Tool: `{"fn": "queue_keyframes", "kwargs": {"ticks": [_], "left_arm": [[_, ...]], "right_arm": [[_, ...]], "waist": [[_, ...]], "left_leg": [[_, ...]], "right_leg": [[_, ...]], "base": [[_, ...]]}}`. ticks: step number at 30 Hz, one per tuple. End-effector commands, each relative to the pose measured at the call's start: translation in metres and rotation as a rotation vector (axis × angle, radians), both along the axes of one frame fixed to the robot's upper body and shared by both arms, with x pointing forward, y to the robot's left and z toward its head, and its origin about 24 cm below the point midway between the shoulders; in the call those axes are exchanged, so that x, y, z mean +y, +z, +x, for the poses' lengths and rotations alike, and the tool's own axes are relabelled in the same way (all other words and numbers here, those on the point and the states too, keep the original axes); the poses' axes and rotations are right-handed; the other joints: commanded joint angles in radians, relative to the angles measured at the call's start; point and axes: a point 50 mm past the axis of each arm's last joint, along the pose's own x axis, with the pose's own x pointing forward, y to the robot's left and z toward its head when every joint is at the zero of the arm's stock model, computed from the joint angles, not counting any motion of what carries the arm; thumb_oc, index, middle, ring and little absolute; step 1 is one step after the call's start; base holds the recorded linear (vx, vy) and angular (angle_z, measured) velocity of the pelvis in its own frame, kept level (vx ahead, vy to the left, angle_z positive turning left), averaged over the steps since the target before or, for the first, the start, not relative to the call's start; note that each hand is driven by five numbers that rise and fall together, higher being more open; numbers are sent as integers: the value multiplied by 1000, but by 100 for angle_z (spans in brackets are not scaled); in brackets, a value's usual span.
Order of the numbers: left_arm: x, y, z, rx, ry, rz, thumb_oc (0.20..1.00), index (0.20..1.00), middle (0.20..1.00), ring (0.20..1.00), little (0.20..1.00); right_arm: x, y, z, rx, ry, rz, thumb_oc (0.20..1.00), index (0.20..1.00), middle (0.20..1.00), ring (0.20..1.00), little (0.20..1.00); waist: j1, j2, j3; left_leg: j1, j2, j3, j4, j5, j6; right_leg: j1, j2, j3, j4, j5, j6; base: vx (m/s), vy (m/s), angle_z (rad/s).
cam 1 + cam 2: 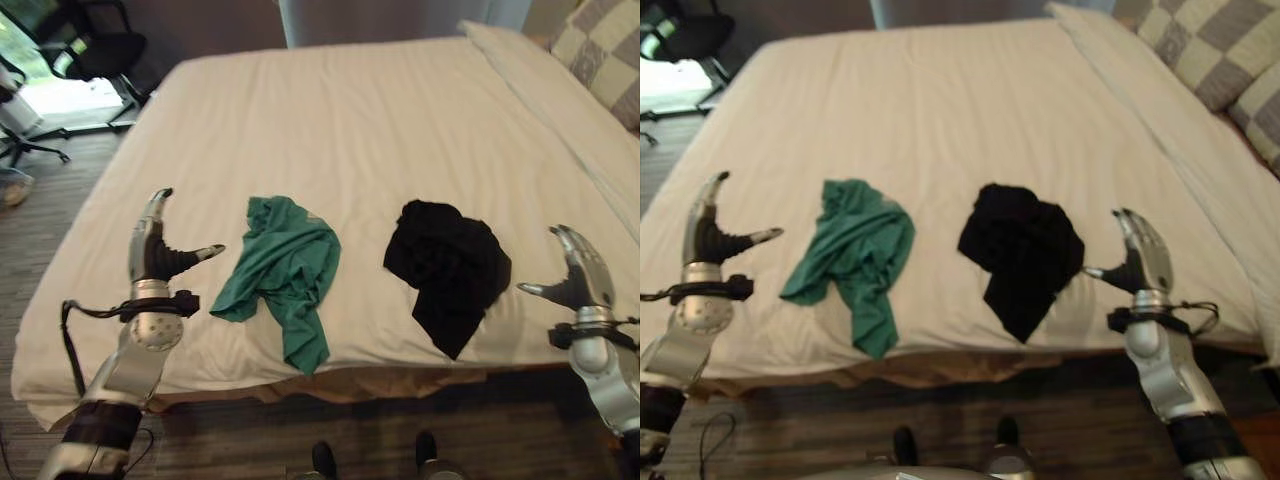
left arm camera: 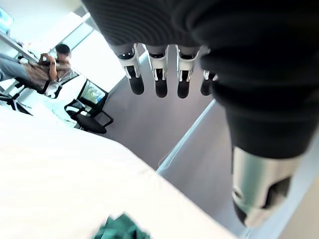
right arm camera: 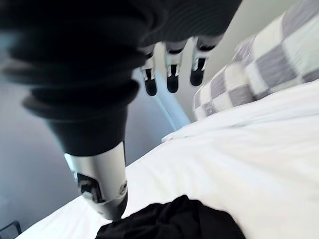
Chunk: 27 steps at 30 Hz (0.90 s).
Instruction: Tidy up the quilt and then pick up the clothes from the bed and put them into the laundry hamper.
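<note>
Left hand (image 1: 152,250): I see fingers spread, empty, left of green garment (image 1: 284,270).
Right hand (image 1: 580,272): fingers spread, right of black garment (image 1: 445,265).
Bed (image 1: 360,120): both garments near edge.

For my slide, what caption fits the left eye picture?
Two open hands, left and right, hover beside a green shirt and black clothes on the bed.

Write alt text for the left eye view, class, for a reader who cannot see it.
A green shirt and a black garment lie crumpled near the side edge of a smooth white bed. The left hand and right hand hover open on either side, holding nothing.
</note>
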Motion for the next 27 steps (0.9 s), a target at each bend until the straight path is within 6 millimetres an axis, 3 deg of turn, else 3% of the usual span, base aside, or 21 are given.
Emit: {"fn": "queue_keyframes", "kwargs": {"ticks": [1,5,10,11,13,18,19,21,23,27], "left_arm": [[10,26,26,-20,69,148,1000,1000,1000,1000,1000],[18,21,48,60,177,196,1000,1000,1000,1000,1000],[20,16,60,139,238,281,1000,1000,1000,1000,1000],[21,4,62,223,263,345,200,200,200,200,200],[24,-33,54,404,279,387,200,200,200,200,200],[9,-88,33,550,225,317,200,200,200,200,200],[9,-88,33,550,226,316,200,200,200,200,200],[-5,-108,22,570,184,260,200,200,200,200,200],[-23,-128,4,566,118,153,200,200,200,200,200],[-28,-142,-19,563,75,30,200,200,200,200,200]], "right_arm": [[24,39,23,-166,97,-21,1000,1000,1000,1000,1000],[48,45,30,-216,169,2,1000,1000,1000,1000,1000],[47,41,22,-218,167,-2,1000,1000,1000,1000,1000],[45,36,19,-207,160,0,1000,1000,1000,1000,1000],[43,32,14,-201,152,-1,1000,1000,1000,1000,1000],[55,40,16,-228,208,-16,1000,1000,1000,1000,1000],[55,40,17,-228,209,-17,1000,1000,1000,1000,1000],[62,49,23,-257,234,-32,1000,1000,1000,1000,1000],[72,73,35,-329,264,-73,1000,1000,1000,1000,1000],[78,89,52,-350,267,-94,1000,1000,1000,1000,1000]], "waist": [[-10,-57,100],[-31,-51,143],[-47,-44,168],[-57,-43,180],[-62,-41,191],[-46,-44,182],[-46,-44,181],[-29,-42,180],[3,-37,186],[39,-26,192]], "left_leg": [[26,28,34,-3,-99,-45],[-29,28,56,-3,-78,-46],[-60,28,70,-3,-67,-48],[-66,27,74,-3,-65,-49],[-68,28,75,-3,-65,-51],[-62,34,70,-3,-70,-53],[-65,34,71,-3,-65,-52],[-63,36,62,-3,-68,-52],[-74,35,46,-3,-59,-53],[-91,35,24,-3,-48,-55]], "right_leg": [[-80,-23,39,46,-81,55],[-152,-17,58,57,-60,59],[-189,-17,60,58,-50,63],[-195,-22,59,58,-47,65],[-200,-24,56,60,-47,66],[-194,-25,48,67,-55,61],[-197,-25,48,66,-51,60],[-192,-25,42,69,-59,57],[-194,-23,35,69,-57,51],[-198,-21,20,73,-60,46]], "base": [[-174,-5,-25],[-106,-5,-24],[-32,2,-17],[-32,7,-3],[0,0,0],[7,-5,0],[-2,-29,5],[11,-34,5],[2,-49,-1],[-10,-53,15]]}}
